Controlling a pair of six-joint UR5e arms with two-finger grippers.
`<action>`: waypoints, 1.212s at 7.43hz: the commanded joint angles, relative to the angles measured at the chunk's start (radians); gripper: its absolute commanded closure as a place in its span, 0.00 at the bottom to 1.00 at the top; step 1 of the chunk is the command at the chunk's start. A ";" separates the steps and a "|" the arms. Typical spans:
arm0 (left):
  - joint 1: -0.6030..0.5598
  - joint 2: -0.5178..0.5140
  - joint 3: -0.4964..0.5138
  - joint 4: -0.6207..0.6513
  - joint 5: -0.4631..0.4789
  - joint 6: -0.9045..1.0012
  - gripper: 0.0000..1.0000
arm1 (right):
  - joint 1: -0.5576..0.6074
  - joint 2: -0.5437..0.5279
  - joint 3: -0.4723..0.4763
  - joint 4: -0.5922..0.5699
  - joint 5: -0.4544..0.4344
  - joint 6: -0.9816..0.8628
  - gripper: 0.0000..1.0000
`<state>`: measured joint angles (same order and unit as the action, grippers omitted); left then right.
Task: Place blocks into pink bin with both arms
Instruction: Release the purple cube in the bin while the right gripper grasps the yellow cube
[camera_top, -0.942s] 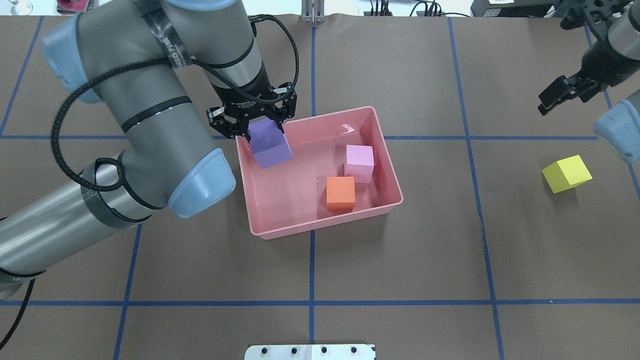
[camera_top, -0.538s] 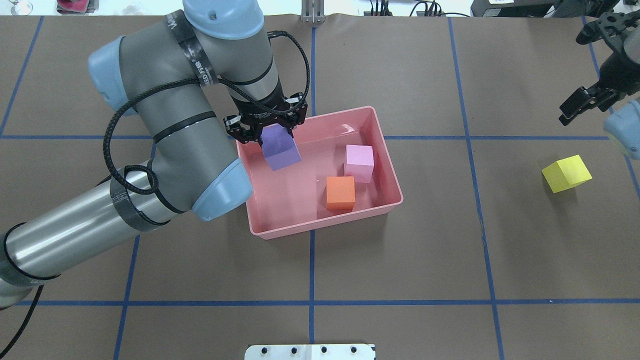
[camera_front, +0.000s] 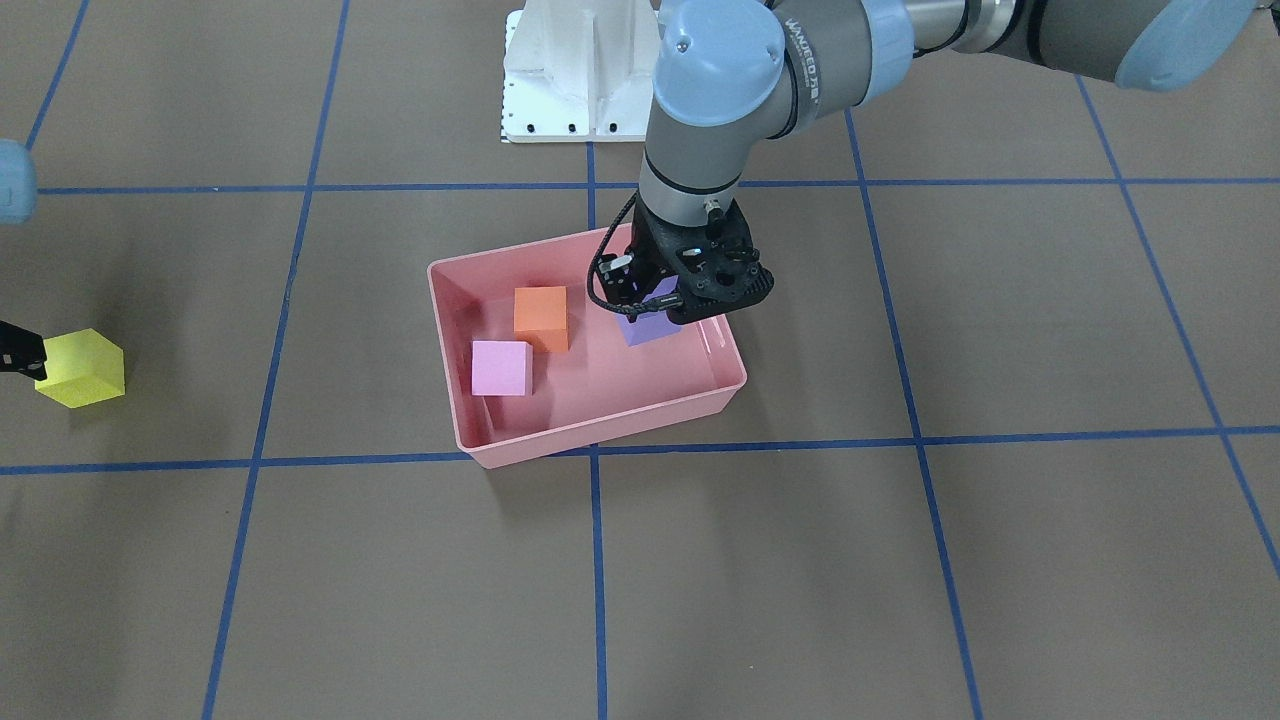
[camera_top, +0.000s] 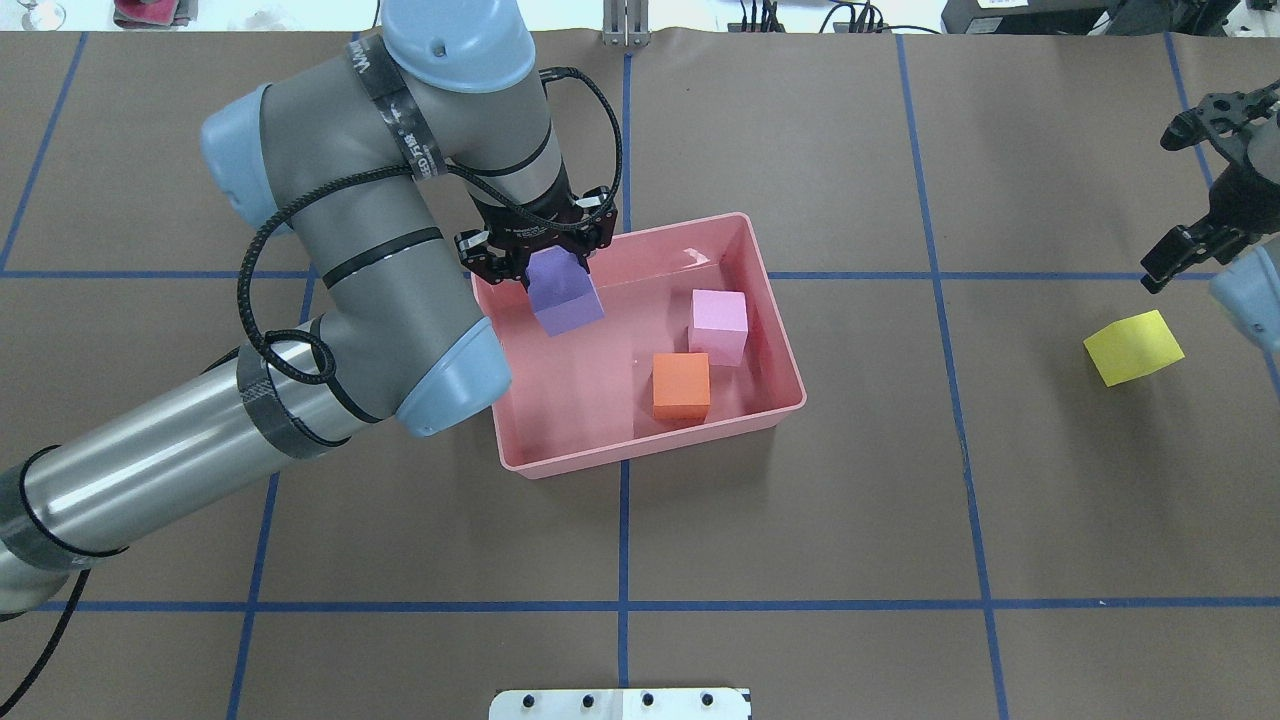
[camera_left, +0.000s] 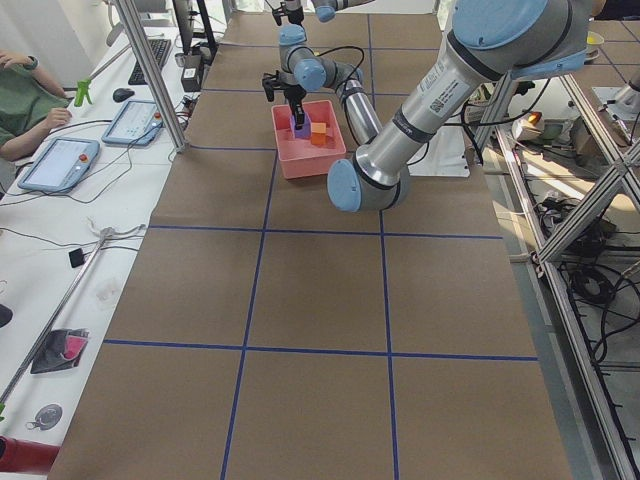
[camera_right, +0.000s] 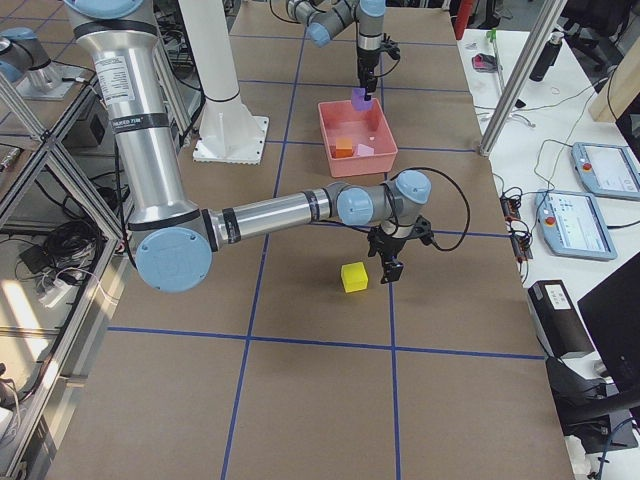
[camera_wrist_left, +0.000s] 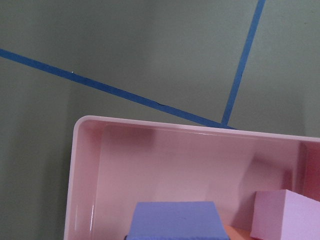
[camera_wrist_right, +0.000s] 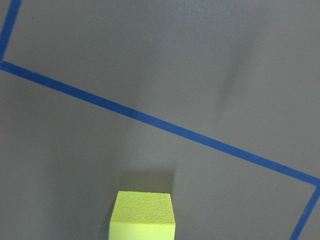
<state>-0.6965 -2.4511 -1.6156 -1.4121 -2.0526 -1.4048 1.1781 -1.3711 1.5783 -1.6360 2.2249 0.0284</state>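
Left gripper (camera_top: 545, 268) pinching the purple block (camera_top: 566, 297) above the pink bin's (camera_top: 650, 455) far-left corner.
Orange block (camera_top: 681, 385) and pink block (camera_top: 718, 322) sit by the bin's right wall. The yellow block (camera_top: 1133, 347) lies near the table's right edge. Only the right side view shows the right gripper (camera_right: 389, 270) whole, grip unclear.

The brown table (camera_top: 800, 520) bears the pink bin (camera_top: 590, 390) and the yellow block (camera_top: 1133, 347).

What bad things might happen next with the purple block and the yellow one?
1. The left gripper holds the purple block close to a corner of the pink bin. If it lets go there, the block might clip the rim and tumble outside.
2. The yellow block sits turned at an angle on the table, near the right gripper. A grab that isn't lined up might just shove it away.
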 joint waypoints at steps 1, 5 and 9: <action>0.000 0.004 0.002 -0.001 0.000 0.001 1.00 | -0.031 -0.023 0.005 0.015 0.018 0.031 0.00; 0.000 0.004 0.002 -0.001 0.002 0.001 1.00 | -0.110 -0.072 0.066 0.015 0.021 0.099 0.00; 0.000 0.004 0.002 -0.001 0.002 0.001 1.00 | -0.120 -0.060 0.031 0.022 -0.004 0.090 0.00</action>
<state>-0.6964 -2.4467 -1.6139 -1.4128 -2.0511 -1.4036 1.0601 -1.4370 1.6268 -1.6197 2.2296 0.1221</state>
